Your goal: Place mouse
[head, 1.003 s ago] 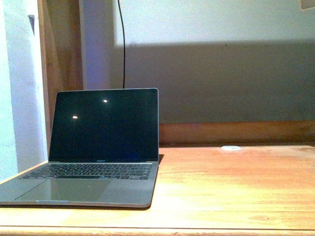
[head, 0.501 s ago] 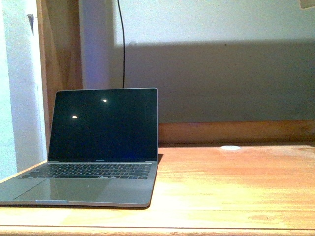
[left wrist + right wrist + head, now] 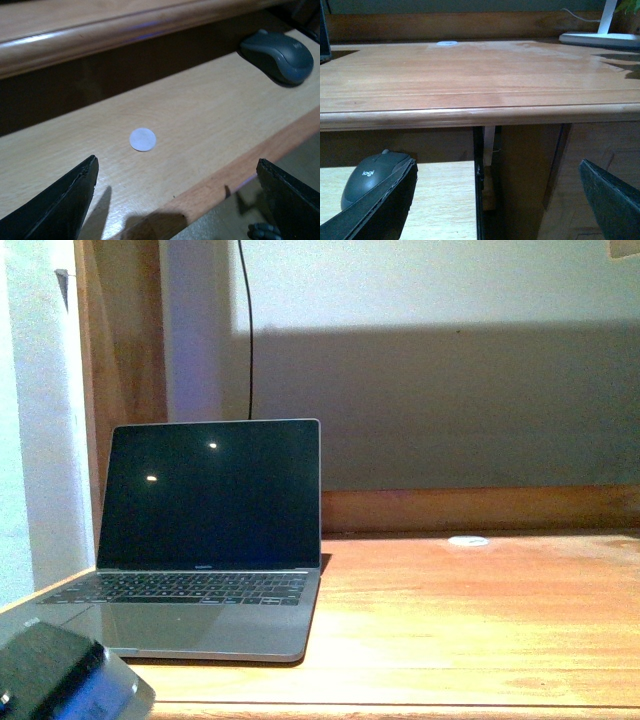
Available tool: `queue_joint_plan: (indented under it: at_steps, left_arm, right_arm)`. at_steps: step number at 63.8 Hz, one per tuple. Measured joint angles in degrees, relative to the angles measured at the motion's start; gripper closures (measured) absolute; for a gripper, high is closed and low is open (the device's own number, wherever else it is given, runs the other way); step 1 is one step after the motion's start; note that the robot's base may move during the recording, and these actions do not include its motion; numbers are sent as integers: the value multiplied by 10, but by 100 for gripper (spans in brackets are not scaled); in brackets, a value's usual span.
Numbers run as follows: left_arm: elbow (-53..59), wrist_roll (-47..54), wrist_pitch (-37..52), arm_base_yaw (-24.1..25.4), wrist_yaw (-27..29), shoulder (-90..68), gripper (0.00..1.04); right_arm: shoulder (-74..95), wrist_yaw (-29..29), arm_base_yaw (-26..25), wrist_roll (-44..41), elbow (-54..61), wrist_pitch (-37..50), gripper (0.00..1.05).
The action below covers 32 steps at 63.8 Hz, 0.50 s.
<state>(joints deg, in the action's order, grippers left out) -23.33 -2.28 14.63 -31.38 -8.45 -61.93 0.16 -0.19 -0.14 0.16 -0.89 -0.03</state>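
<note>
The mouse point(image 3: 277, 55) lay on the pale wooden shelf point(image 3: 200, 115) slung beneath the desk point(image 3: 480, 620) top. It sat flat with its logo side up, well back from the shelf's front edge. It did not appear in the front view.

The left claw point(image 3: 176, 161) was spread wide and held nothing. Its two dark fingers point(image 3: 60, 205) hung over the shelf's front edge, well apart from the mouse. A small pale disc point(image 3: 143, 139) lay on the shelf between the fingers and the mouse.

The right claw point(image 3: 496, 162) was likewise wide open and empty, level with the front edge of the desk top. In its view, one finger point(image 3: 375, 205) partly covered the mouse point(image 3: 370, 177).

In the front view, an open laptop point(image 3: 210, 540) with a dark screen stood at the 9 o'clock side of the desk. A white round marker point(image 3: 468, 540) lay at 3 o'clock from the laptop's screen, near the rear edge. A blurred dark object point(image 3: 55, 680) occupied the 7 o'clock corner; it could not be identified.
</note>
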Motion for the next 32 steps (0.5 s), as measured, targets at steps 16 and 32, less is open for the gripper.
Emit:
queue_joint_plan:
  at_steps: [16, 32]
  left_arm:
    - [-18, -15, -4, 86, 174, 72, 8]
    - [1, -17, -99, 164, 326, 261, 8]
  right_arm:
    - [0, 0, 0, 0, 0, 0, 7]
    - [0, 0, 0, 0, 0, 0, 7]
